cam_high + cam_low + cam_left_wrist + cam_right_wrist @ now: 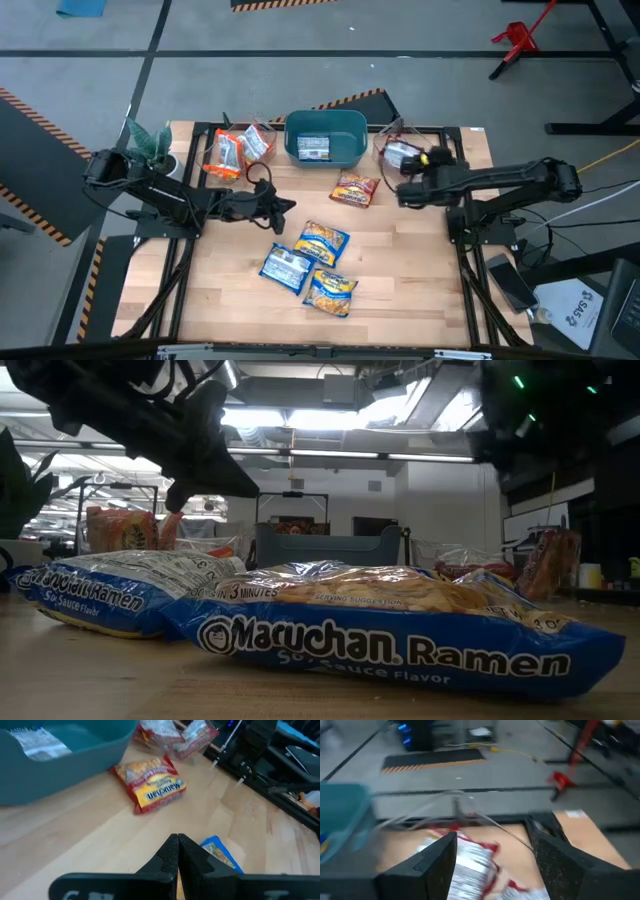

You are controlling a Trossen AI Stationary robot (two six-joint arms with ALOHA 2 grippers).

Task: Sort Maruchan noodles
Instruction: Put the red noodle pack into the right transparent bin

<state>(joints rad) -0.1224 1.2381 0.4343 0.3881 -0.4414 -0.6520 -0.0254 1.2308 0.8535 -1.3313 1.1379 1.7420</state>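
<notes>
Left wrist view: left gripper (178,851) pinched closed, holding nothing, blue packet (220,853) just beneath, red packet (152,784) ahead. Open before descending. Right gripper (492,857) spread wide, empty, over red-white packets (470,862).

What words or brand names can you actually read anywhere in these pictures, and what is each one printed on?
"Maruchan Ramen", then "Soy Sauce Flavor", less sharp: front blue packet, low view.
"3 MINUTES": same packet's top edge.
"...Ramen", "Sauce Flavor", partly cut off: second blue packet behind it.
"Maruchan", upside down: red and yellow packet, left wrist view.
White label in the teal bin: too small to read.
</notes>
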